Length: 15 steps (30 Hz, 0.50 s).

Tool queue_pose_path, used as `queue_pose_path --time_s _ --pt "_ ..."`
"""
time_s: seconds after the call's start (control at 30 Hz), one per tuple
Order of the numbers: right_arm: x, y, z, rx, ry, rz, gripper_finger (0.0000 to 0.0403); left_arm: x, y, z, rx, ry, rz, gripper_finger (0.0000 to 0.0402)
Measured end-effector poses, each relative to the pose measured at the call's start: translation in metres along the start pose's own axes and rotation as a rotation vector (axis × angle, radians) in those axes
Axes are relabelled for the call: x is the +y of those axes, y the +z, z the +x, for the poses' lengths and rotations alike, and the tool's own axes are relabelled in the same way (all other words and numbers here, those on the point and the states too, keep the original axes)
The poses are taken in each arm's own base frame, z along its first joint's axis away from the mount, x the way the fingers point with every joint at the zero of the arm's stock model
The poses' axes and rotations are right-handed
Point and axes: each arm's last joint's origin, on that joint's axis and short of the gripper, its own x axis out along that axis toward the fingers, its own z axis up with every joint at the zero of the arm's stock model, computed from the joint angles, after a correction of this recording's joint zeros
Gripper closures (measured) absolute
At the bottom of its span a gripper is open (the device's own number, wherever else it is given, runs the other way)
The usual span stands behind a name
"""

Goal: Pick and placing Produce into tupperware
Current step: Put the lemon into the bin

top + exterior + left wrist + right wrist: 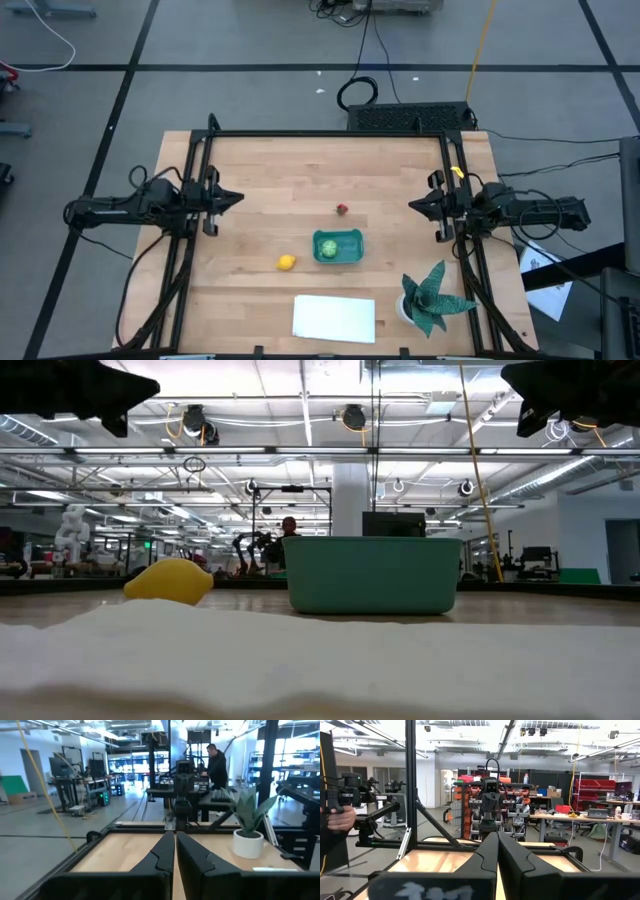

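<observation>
A teal tupperware tub (338, 246) stands on the table near its middle, with a round light-green piece (328, 247) inside it. A yellow lemon-like piece (286, 262) lies on the wood to its left and also shows in the low view (170, 581). A small red piece (342, 209) lies beyond the tub. My left gripper (236, 198) hovers shut at the table's left side, raised well above the wood. My right gripper (414, 206) hovers shut at the right side. Both point toward the middle and hold nothing.
A flat white sheet (334, 318) lies near the front edge. A spiky green plant in a white pot (432, 298) stands at the front right. Black frame rails (330, 134) run along the table's far edge and sides. A person (217, 766) stands in the room beyond.
</observation>
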Motion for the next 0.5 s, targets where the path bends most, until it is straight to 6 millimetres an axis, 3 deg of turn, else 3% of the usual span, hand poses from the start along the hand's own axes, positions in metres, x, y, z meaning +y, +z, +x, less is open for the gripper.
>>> queue_pose_path --time_s 0.3,0.5 --pt "0.0 0.0 0.0 0.0 0.0 -0.001 0.0403 0.003 0.05 -0.002 -0.024 0.037 -0.028 0.0378" --pt "0.0 0.0 0.0 0.001 0.0 0.0 0.0403 0.003 0.079 0.01 0.035 0.026 -0.043 0.0378"
